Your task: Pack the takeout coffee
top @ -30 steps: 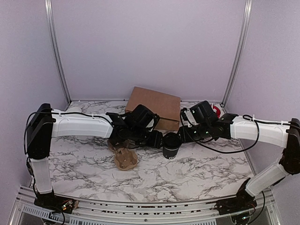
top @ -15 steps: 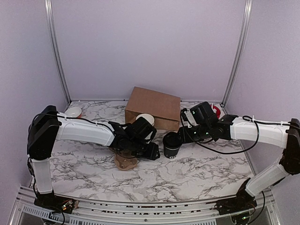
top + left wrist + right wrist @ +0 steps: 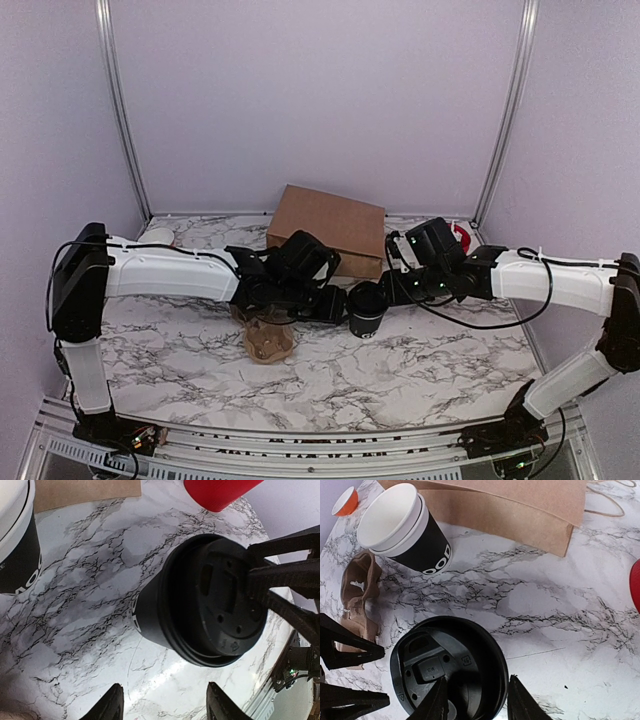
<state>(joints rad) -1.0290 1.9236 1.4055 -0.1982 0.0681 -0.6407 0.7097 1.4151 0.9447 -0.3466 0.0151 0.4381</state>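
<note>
Marble table [image 3: 420, 370]; only wrist views detail the coffee lid [image 3: 220, 600].

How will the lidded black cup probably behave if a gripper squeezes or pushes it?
The takeout coffee looks like paper, so its wall would likely dent under a hard squeeze. Its plastic lid looks only pressed on and might pop off. It narrows toward the base, so a high push could tip it.

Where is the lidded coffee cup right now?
Top view: the cup stands mid-table, slightly right of centre, just in front of the bag, brown tray to its left.
</note>
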